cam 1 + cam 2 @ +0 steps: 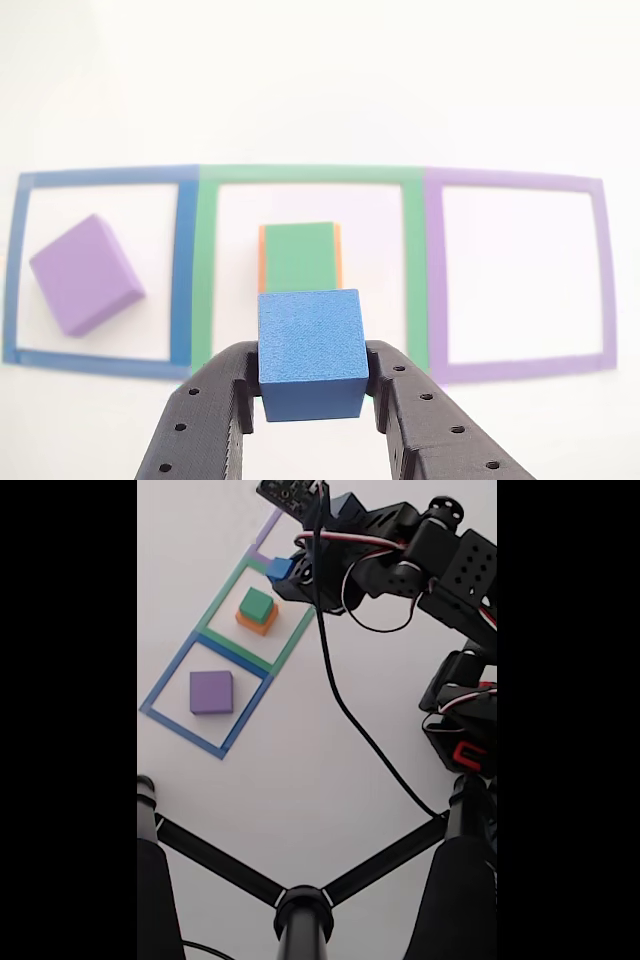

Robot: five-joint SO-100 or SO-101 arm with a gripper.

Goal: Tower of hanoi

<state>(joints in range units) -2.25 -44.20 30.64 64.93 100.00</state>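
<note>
My claw [310, 400] is clamped on the blue cube [310, 352], one finger on each side face; the cube sits square between them and is lifted clear of the table. In the fixed view the blue cube [279, 568] hangs at the far edge of the green tape square [222, 602].

Ahead of my claw and below it: the green block [298, 255] stacked on the orange block [263, 258], both inside the green tape square [205, 270]. Orange shows only as thin strips at either side of green.

Ahead and to the left in the claw's own view: the purple block [86, 274], alone and rotated, inside the blue tape square [183, 265].

Ahead and to the right: the purple tape square [436, 275], holding nothing.

Status, as I judge it: mid-puzzle. Two blocks are stacked in order, the largest stands apart, the smallest is in transit. A full four-block tower is not yet built; several transfers are left. Where the cube should go I cannot tell from this alone.
</note>
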